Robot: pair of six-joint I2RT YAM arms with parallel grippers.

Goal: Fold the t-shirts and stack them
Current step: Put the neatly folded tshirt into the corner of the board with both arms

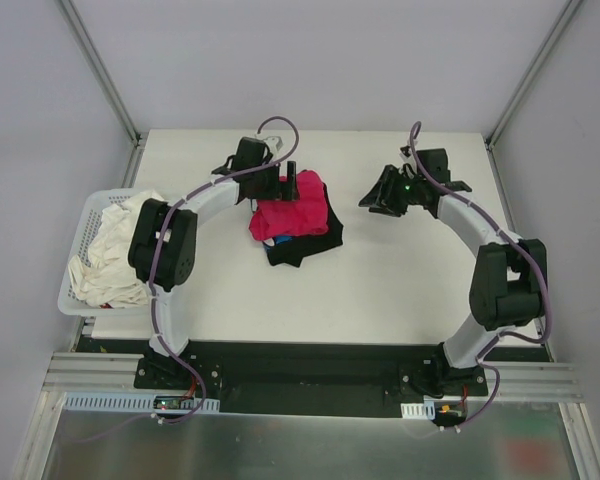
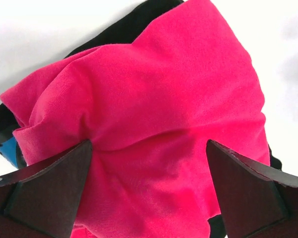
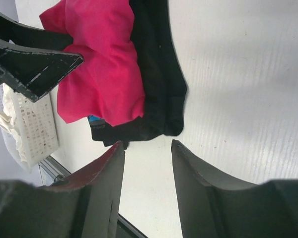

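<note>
From above, the magenta shirt (image 1: 290, 212) lies bunched on top of the black shirt (image 1: 318, 246) near the middle of the desk (image 1: 380, 295). It is a stack of sorts, but a rough one. My left tool (image 1: 278, 188) sits at the far edge of the magenta cloth. My right tool (image 1: 378, 203) stands off to the right, apart from both shirts. A white basket (image 1: 80, 255) holding pale cloth is at the desk's left edge.

In the left wrist view my left tool is released. Its fingers (image 2: 49, 188) are spread wide, with the magenta shirt bulging between them and nothing pinched. The cloth is lumpy and creased toward the left finger. Black shows behind it, and a scrap of blue print (image 2: 7, 148) shows at the left.

In the right wrist view my right tool is released too, with only bare desk between its jaws. The black shirt's folded edge lies just beyond the tips.

I judge the stacking step nearly done but untidy. The next move calls for taking an edge or corner of the magenta shirt, not its soft middle. It then needs drawing flat and square over the black one without dragging that out of place.
</note>
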